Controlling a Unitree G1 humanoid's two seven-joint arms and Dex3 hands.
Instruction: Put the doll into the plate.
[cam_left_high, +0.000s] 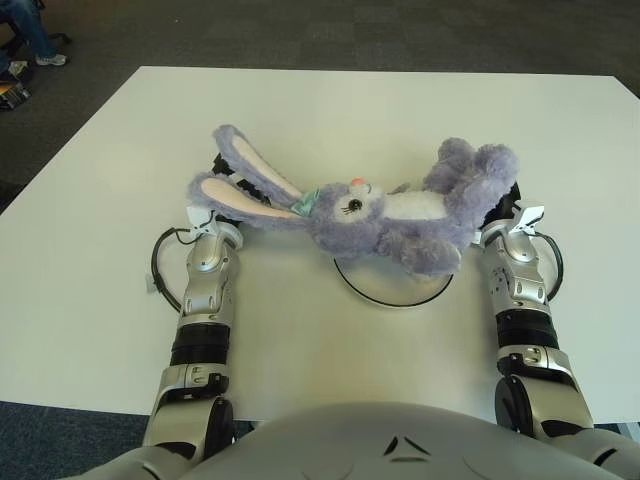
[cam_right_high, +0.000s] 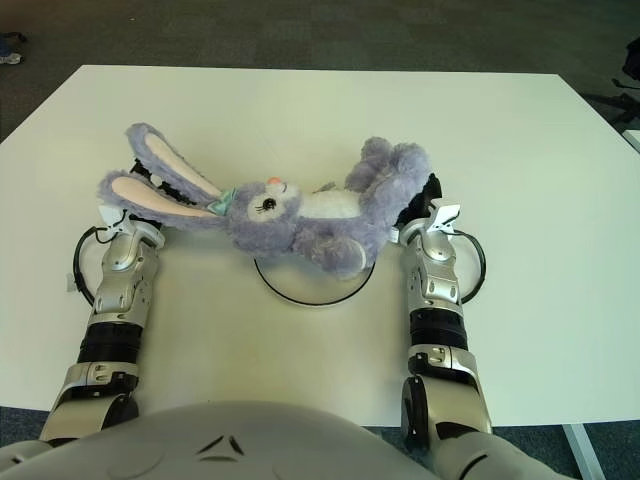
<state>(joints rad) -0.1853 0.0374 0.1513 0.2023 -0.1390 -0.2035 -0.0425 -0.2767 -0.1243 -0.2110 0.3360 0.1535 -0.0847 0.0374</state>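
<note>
A white table (cam_left_high: 100, 250) stands on dark grey carpet (cam_left_high: 350, 30); a seated person's legs and shoes (cam_left_high: 35, 40) show at the far left corner of the room.

The doll (cam_left_high: 385, 220), a purple plush rabbit with a white belly and pink-lined ears, lies lengthwise across the table centre, face up. Its head is toward 9 o'clock and its feet toward 3 o'clock. Its long ears (cam_left_high: 245, 185) stretch out toward 9 to 10 o'clock. A small teal bow sits at the base of the ears.

The plate (cam_left_high: 390, 285), a white disc with a dark rim, lies on the table under the doll's body, at 6 o'clock of it. Only its near arc shows; the doll covers the far part. Whether the doll's weight rests on the plate or is held above it cannot be told.

The left hand (cam_left_high: 222, 165) is under the ears at the doll's 9 o'clock end, mostly hidden; its grip state cannot be told. The right hand (cam_left_high: 505, 200) is at the feet, at the 3 o'clock end, dark fingers against the plush; whether it is clenched on the doll cannot be told.
</note>
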